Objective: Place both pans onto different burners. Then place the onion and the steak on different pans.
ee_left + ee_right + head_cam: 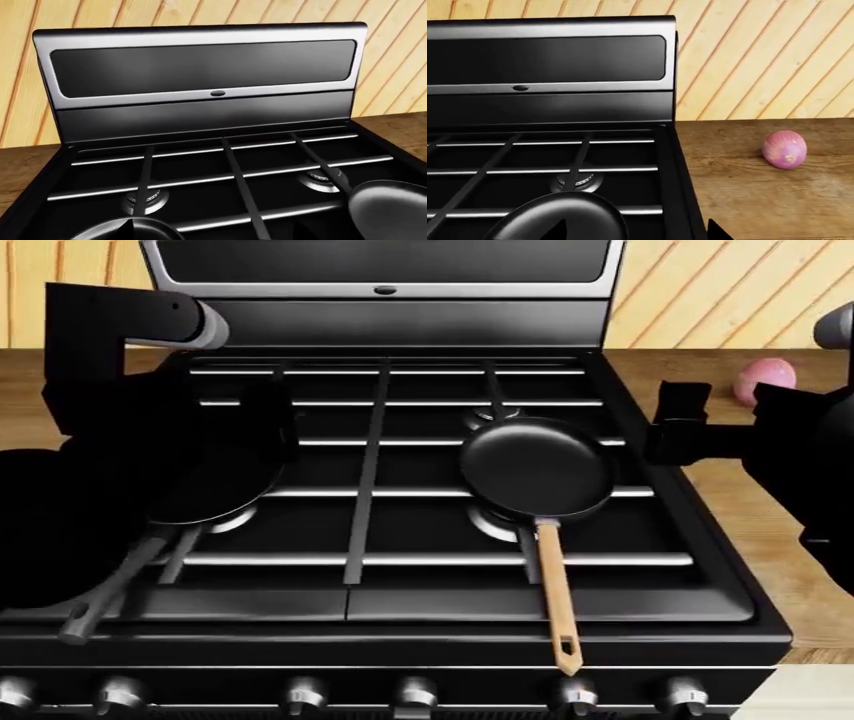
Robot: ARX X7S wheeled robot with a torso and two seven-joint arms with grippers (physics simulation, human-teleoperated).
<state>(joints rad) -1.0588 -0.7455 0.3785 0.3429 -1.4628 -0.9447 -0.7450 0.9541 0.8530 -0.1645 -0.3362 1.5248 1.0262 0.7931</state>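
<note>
**Two pans on the stove, onion on the counter**

Jaw state I cannot tell for either gripper: the left arm (120, 440) and right arm (787, 450) appear only as dark masses in my head view. On the stove (400, 625), the wooden-handled pan (537, 470) sits over the front right burner (497, 525), handle toward me. The grey-handled pan (200, 502) rests at front left, partly hidden by my left arm. The onion (784, 149) lies on the wooden counter (747, 190), right of the stove, well apart from both pans. I see no steak.

Pinkish-purple onion (784, 149), black pans (537, 468)
</note>
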